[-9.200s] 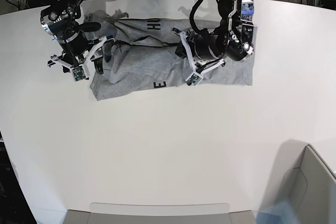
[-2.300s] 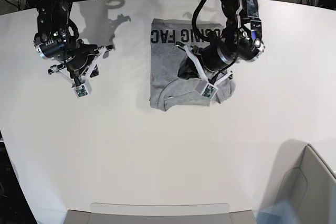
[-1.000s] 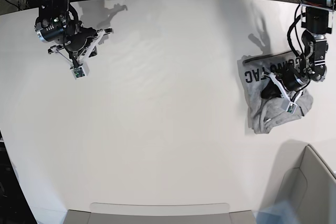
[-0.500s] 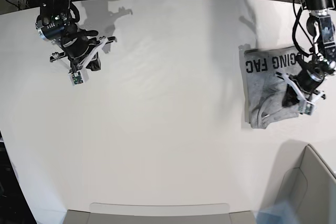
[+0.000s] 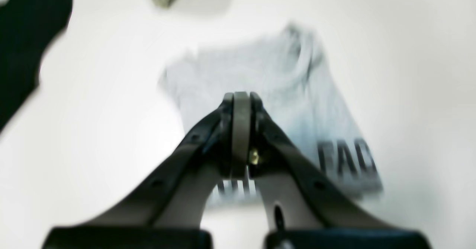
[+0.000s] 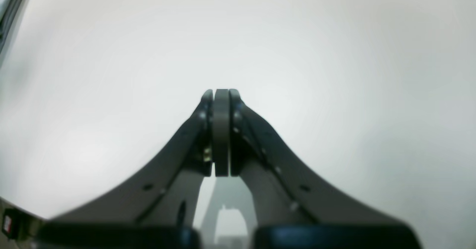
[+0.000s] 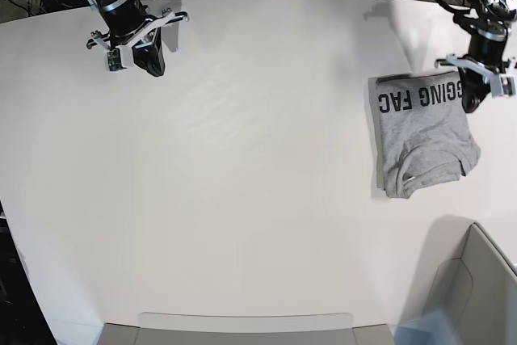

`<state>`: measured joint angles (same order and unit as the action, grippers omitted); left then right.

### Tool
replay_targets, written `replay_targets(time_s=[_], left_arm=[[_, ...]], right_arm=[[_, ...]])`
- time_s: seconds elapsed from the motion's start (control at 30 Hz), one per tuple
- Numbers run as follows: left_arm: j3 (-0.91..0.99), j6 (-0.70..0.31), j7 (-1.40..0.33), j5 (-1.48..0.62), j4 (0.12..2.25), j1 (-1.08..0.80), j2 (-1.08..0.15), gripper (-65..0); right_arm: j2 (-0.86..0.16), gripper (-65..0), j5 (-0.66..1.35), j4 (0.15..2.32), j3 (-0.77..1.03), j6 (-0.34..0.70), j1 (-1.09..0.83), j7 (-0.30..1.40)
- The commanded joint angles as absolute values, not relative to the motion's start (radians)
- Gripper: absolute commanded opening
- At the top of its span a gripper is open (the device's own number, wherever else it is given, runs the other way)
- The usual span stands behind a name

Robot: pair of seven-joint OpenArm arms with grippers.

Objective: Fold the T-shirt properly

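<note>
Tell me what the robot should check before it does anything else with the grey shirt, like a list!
1. Folded heather-grey cotton T-shirt lies flat on the white table: ok.
2. Left gripper lets go of the shirt: ok, shut with nothing in it, above the cloth.
3. Right gripper is out of the way: ok, shut, only bare table under it.
4. Fold is neat: not ok, the collar end looks rumpled and uneven.
5. Black lettering faces up: ok.
6. Shirt lies apart from the grey bin: ok.

Base view overhead; wrist views along closed fingertips, sharing table (image 7: 258, 199)
</note>
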<state>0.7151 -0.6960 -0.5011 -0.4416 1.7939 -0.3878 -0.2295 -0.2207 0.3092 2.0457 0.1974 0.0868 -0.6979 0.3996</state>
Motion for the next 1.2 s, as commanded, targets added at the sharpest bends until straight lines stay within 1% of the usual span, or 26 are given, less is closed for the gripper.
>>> replay_targets(time_s=[0.0, 0.1, 0.27, 0.4, 0.57, 0.7, 0.77, 0.83, 0.87, 1.0, 1.17], left_arm=[[0.728, -0.698, -0.429, -0.461, 1.814, -0.421, -0.229, -65.0], [0.722, -0.698, -0.302, -0.461, 1.811, -0.552, -0.191, -65.0], [0.727, -0.698, -0.133, -0.461, 1.782, -0.693, -0.159, -65.0], [0.719, -0.698, -0.114, -0.461, 1.718, -0.754, -0.153, -65.0], [0.742, -0.698, -0.113, -0.461, 1.578, -0.774, -0.153, -65.0], [0.809, -0.698, -0.102, -0.443, 1.475, -0.782, -0.114, -65.0], [0.846, -0.698, -0.054, -0.366, 1.455, -0.777, -0.094, -65.0], [0.891, -0.698, 0.022, -0.294, 1.434, -0.777, -0.044, -65.0], [0.908, -0.698, 0.065, -0.259, 1.428, -0.777, -0.019, -65.0], [0.937, -0.698, 0.202, -0.150, 1.357, -0.777, 0.061, -65.0], [0.986, -0.698, 0.239, -0.071, 1.182, -0.704, 0.093, -65.0]], right_arm=[[-0.225, -65.0, 0.314, 2.064, 0.202, 0.093, -0.725, 0.358], [-0.216, -65.0, 0.317, 2.064, 0.202, 0.091, -0.809, 0.298], [-0.139, -65.0, 0.311, 2.060, 0.255, 0.091, -0.934, 0.165], [-0.087, -65.0, 0.311, 2.055, 0.308, 0.093, -1.003, 0.119], [-0.022, -65.0, 0.311, 2.011, 0.355, 0.093, -1.087, 0.039], [-0.007, -65.0, 0.309, 1.905, 0.367, 0.093, -1.147, -0.073], [-0.001, -65.0, 0.309, 1.822, 0.367, 0.093, -1.170, -0.153], [0.010, -65.0, 0.308, 1.735, 0.361, 0.094, -1.173, -0.234], [0.012, -65.0, 0.302, 1.695, 0.361, 0.104, -1.173, -0.263], [0.013, -65.0, 0.282, 1.557, 0.367, 0.206, -1.162, -0.334], [0.005, -65.0, 0.272, 1.428, 0.389, 0.280, -1.086, -0.352]])
